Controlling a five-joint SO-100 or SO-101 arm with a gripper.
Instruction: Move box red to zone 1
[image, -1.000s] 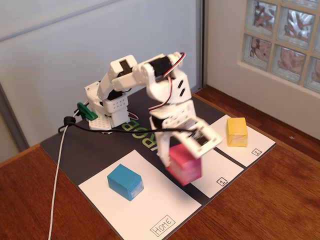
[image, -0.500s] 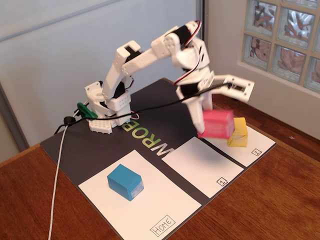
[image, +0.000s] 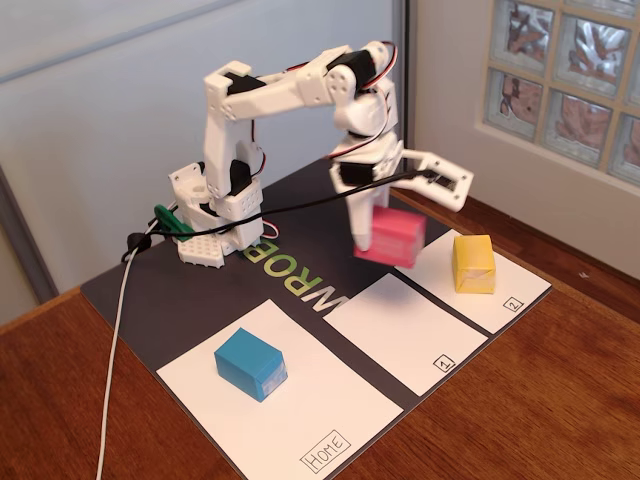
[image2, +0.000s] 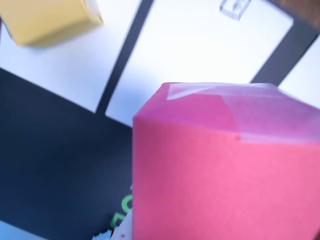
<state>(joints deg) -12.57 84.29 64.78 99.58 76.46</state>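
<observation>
In the fixed view the gripper (image: 385, 215) is clamped on the box red (image: 391, 238), holding it in the air above the dark mat (image: 180, 290) at the far end of zone 1 (image: 408, 330), with the yellow block (image: 472, 263) to its right and the blue block (image: 250, 363) on the HOME sheet (image: 300, 410). In the wrist view the box red (image2: 225, 175) fills the lower right, with zone 1 (image2: 200, 55) beyond it and the yellow block (image2: 47, 20) at the upper left.
</observation>
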